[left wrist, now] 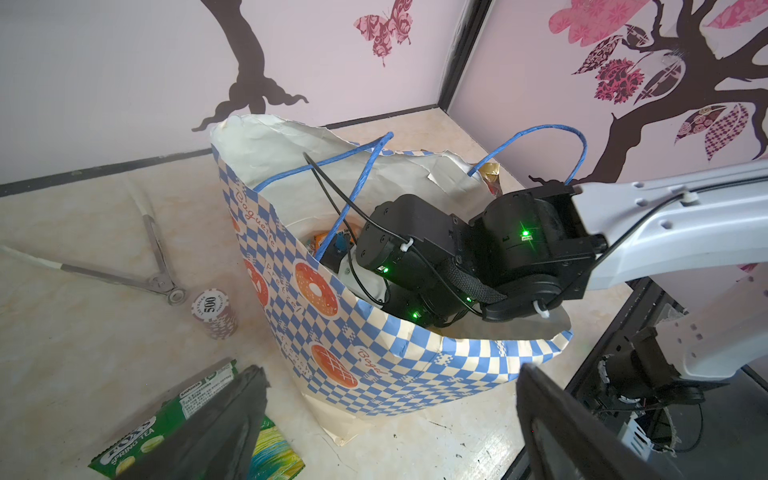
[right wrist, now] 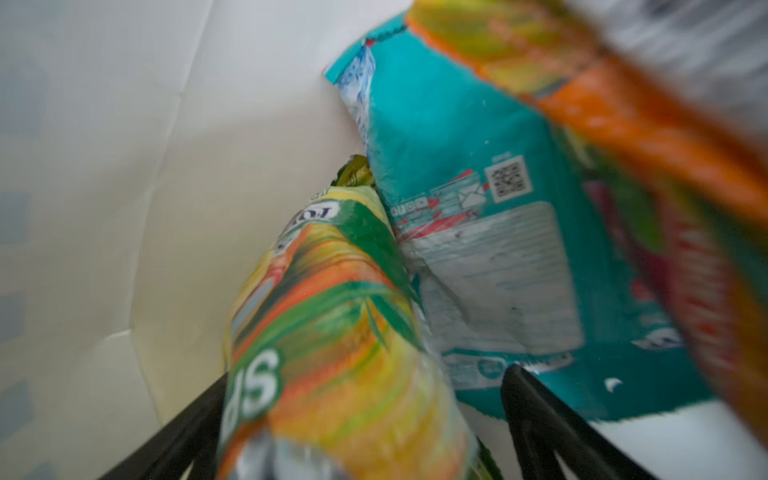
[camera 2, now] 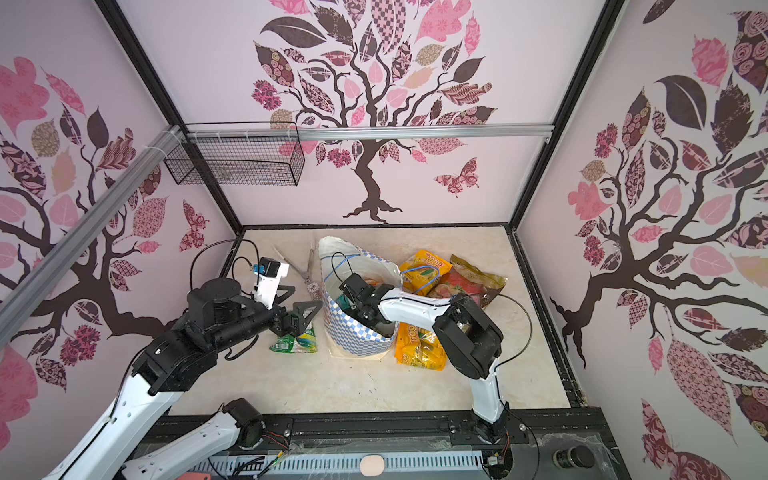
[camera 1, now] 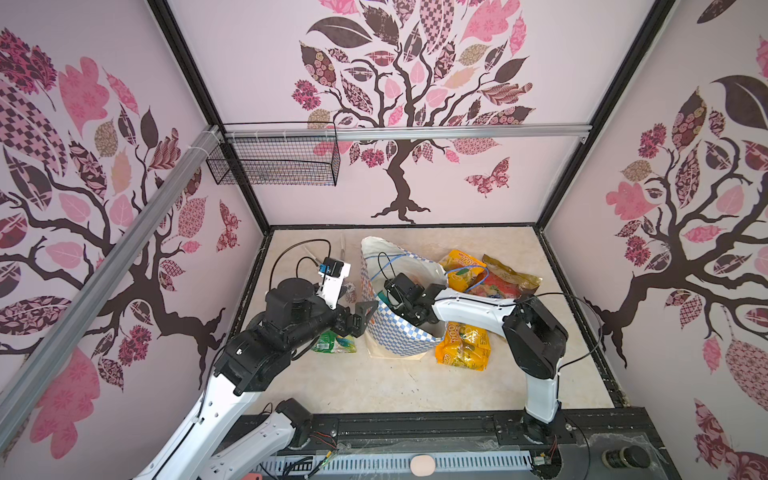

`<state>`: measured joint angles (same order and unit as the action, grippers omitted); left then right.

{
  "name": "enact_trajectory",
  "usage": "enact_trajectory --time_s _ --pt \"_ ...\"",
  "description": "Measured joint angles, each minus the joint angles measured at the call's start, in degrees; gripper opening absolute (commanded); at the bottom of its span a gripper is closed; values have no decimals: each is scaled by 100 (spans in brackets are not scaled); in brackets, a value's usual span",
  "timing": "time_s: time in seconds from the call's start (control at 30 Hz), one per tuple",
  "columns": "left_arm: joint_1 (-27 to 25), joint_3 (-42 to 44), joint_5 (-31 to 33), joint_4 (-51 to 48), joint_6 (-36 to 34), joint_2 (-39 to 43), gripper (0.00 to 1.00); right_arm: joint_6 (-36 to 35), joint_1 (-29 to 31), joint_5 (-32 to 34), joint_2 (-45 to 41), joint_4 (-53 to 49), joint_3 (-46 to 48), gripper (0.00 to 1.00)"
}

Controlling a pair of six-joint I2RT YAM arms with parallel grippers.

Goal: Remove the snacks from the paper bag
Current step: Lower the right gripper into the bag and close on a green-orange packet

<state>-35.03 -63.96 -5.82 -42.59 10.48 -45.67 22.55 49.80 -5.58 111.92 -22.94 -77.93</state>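
Four packets are out and at least three are in the paper bag point(camera 1: 399, 334). The bag stands upright, mouth up, rim crumpled. In both top views the mouth's long axis runs from the robot side toward the back wall. The bag surrounds the right gripper point(right wrist: 365, 378). Its checked outer wall sits just ahead of the left gripper point(left wrist: 388, 372).

Right jaws are spread wide, pointing down into the bag, pinching nothing.
- The striped green-orange packet point(right wrist: 332, 311) lies between them, long axis in line with the fingers, far end at the white inner wall. It overlaps one finger and leaves a clear gap to the other.
- The teal packet point(right wrist: 457, 145) sits outboard of that second finger and ahead of it, printed back showing, long axis roughly parallel to the striped one.
- The orange packet point(right wrist: 623, 108) is further outboard and too blurred to read its axis.

Left jaws are spread and empty, outside the bag. The green packet point(left wrist: 195, 419) lies flat on the floor under one finger; they don't touch.

Across the bag from the left jaws:
- The near yellow-orange packet point(camera 1: 463, 347) lies flat against the bag's base.
- The far yellow-orange packet point(camera 1: 463, 270) lies by the far rim.
- The gold-red packet point(camera 1: 509, 280) lies flat, touching the far one.

Off to the side of the left jaws, the tongs point(left wrist: 153, 257) lie flat in an open V. The poker chip stack point(left wrist: 214, 311) stands just beside their pivot.
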Motion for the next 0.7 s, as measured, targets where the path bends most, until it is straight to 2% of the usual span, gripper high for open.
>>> enact_trajectory --time_s 0.13,0.23,0.33,0.47,0.7 --pt "0 0 0 0 2 4 95 87 0 -122 146 232 103 99" --pt "0 0 2 0 2 4 95 118 -4 -197 190 350 129 91" --pt "0 0 4 0 2 4 95 129 -4 -289 223 457 140 77" --pt "0 0 20 -4 2 9 95 129 13 -332 212 605 151 53" --pt "0 0 33 -24 2 44 95 133 61 -181 48 643 170 21"
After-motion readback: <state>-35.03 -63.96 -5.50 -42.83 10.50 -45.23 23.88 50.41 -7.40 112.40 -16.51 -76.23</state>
